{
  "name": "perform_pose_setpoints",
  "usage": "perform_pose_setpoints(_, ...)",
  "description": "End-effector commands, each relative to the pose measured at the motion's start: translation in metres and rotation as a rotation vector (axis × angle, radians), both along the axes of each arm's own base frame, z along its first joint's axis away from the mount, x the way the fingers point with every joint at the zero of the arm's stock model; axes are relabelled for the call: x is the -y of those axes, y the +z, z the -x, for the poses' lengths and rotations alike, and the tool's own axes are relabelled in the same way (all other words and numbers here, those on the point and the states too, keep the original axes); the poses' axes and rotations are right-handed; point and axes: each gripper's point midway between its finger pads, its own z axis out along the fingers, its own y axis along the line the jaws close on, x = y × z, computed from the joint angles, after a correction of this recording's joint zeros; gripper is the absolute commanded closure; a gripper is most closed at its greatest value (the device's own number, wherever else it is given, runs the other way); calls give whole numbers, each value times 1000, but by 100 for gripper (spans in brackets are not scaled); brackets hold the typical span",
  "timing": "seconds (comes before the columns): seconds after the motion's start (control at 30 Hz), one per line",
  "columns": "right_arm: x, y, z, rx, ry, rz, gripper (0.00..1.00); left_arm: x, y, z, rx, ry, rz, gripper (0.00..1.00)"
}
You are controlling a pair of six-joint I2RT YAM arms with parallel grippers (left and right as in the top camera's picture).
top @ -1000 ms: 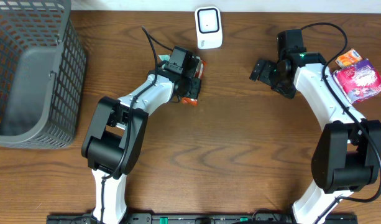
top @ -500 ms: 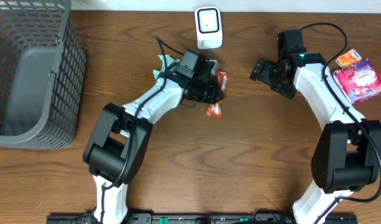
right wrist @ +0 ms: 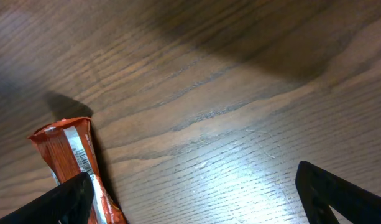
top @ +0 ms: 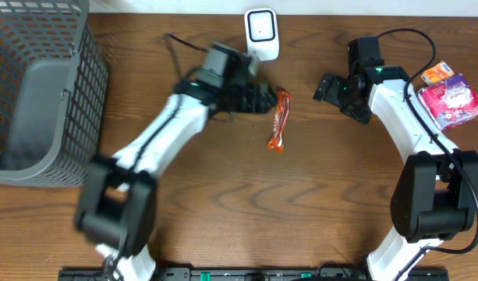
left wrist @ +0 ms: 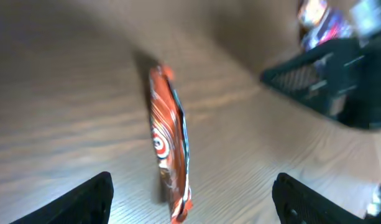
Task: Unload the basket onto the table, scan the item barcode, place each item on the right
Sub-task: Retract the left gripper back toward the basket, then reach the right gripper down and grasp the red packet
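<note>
The item, an orange snack bar, lies free on the wooden table below the white scanner. My left gripper hovers just left of the bar's upper end, open and holding nothing, blurred by motion. In the left wrist view the bar stands on edge ahead of the open left gripper, touching neither finger. My right gripper stays open to the right of the bar. The right wrist view shows the bar with a barcode strip beside the left fingertip of the right gripper.
A grey mesh basket fills the far left. A purple packet and a small orange packet lie at the right edge behind the right arm.
My left gripper opened and let go of the snack bar, which now lies on the table further right. The left arm swung up toward the scanner. The right arm held still.
</note>
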Motion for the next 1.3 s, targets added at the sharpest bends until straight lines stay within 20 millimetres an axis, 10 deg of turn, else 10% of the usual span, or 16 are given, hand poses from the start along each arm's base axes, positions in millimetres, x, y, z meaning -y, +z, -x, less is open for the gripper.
perform_pose_setpoints(0.0, 4, -3, 1, -7, -2, 17, 1, -45, 39, -13, 128, 129, -103, 18)
perform_pose_setpoints(0.33, 4, -3, 1, -7, -2, 17, 1, -186, 13, 6, 6, 467, -584, 9)
perform_pose_setpoints(0.6, 4, -3, 1, -7, -2, 17, 1, -252, -3, 26, -131, 593, -720, 2)
perform_pose_setpoints(1.27, -8, -1, -2, 4, 18, -45, 1, -271, -9, 40, -203, 614, -744, 2)
